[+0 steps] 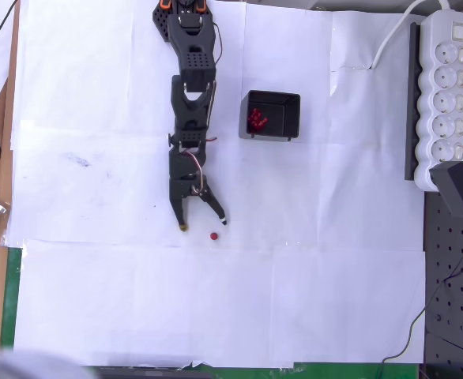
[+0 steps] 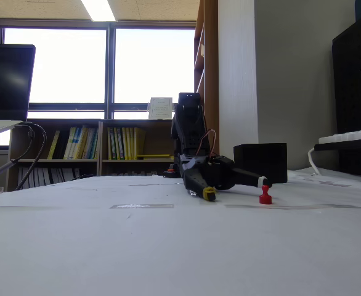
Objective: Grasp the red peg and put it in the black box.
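A tiny red peg (image 1: 214,235) stands upright on the white paper; in the fixed view the red peg (image 2: 265,196) is low at the right of centre. My black gripper (image 1: 204,223) is open just behind it, fingers spread wide, one tip yellow and one white; the peg lies just beyond the white-tipped finger, outside the gap. In the fixed view the gripper (image 2: 236,187) hangs low over the table. The black box (image 1: 270,115) sits up and to the right of the arm with a cluster of red pegs inside; in the fixed view the black box (image 2: 260,162) stands behind the gripper.
A long white power strip (image 1: 442,95) lies along the right edge beside a black pegboard (image 1: 453,276). White paper sheets (image 1: 97,300) cover the table. In the fixed view a laptop screen (image 2: 7,80) and cables stand far left.
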Controlling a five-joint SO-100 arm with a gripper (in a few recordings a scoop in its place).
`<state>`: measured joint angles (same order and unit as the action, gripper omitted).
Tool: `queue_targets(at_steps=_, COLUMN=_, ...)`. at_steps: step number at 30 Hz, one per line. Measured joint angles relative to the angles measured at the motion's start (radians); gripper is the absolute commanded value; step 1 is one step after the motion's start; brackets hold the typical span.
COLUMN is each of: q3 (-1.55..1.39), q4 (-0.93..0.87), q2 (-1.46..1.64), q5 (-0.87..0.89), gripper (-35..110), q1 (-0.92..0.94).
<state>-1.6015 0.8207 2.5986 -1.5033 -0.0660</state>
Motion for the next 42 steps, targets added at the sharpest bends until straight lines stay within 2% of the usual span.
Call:
queue_targets(at_steps=12, q3=-0.193, q4=-0.017, q2=0.107, q5=0.0, gripper=40, q1=-0.043)
queue_targets(at_steps=32, q3=-0.172, q4=-0.169, q2=0.058, q5=0.098, gripper=40, q1=-0.057)
queue_targets(at_steps=42, q3=-0.175, q4=-0.287, q2=0.018, q5=-0.002, gripper=40, q1=-0.069)
